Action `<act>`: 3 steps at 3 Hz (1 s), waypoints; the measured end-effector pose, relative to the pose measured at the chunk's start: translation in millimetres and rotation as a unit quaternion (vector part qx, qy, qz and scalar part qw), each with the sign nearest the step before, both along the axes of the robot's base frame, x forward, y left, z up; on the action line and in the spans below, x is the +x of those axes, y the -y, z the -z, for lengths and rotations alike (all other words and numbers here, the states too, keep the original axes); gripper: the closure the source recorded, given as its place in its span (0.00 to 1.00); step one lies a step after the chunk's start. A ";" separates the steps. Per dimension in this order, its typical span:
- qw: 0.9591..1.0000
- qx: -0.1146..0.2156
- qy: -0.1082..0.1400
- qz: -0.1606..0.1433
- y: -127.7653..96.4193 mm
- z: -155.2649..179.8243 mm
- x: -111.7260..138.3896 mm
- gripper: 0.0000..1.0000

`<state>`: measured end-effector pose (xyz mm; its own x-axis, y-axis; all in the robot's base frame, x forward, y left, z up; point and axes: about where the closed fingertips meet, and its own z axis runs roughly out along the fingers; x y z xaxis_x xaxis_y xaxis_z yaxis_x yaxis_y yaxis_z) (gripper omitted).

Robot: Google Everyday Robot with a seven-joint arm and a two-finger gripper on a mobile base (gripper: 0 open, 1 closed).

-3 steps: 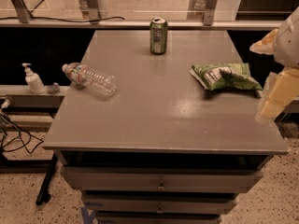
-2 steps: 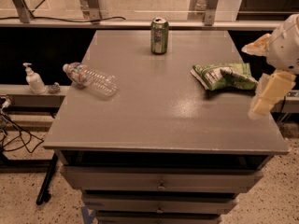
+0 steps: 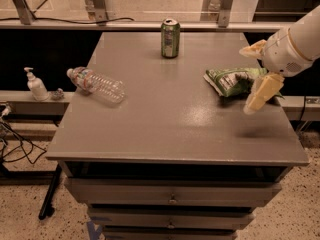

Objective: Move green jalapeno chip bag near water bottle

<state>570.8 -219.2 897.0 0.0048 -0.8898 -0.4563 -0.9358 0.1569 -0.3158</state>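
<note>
The green jalapeno chip bag lies crumpled at the right side of the grey table, white label panel up. The water bottle lies on its side at the table's left edge, cap toward the left. My gripper hangs over the right end of the chip bag, above it, with its two pale fingers spread apart: one finger at the near side of the bag, the other at the far side. It holds nothing.
A green soda can stands upright at the table's back middle. A white pump dispenser bottle stands on a ledge left of the table. Drawers are below the front edge. Cables lie on the floor at left.
My gripper has moved left and inward from the table's right edge to over the chip bag. The bag, bottle and can have not moved.
</note>
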 end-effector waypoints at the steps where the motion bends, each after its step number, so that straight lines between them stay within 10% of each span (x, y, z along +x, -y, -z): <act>1: 1.000 0.020 -0.005 -0.009 0.3 22.5 24.5 0.00; 3: 0.999 0.040 0.011 -0.014 14.8 24.6 54.8 0.42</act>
<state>625.6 -234.0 872.4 0.0407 -0.8501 -0.5250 -0.9333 0.1552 -0.3237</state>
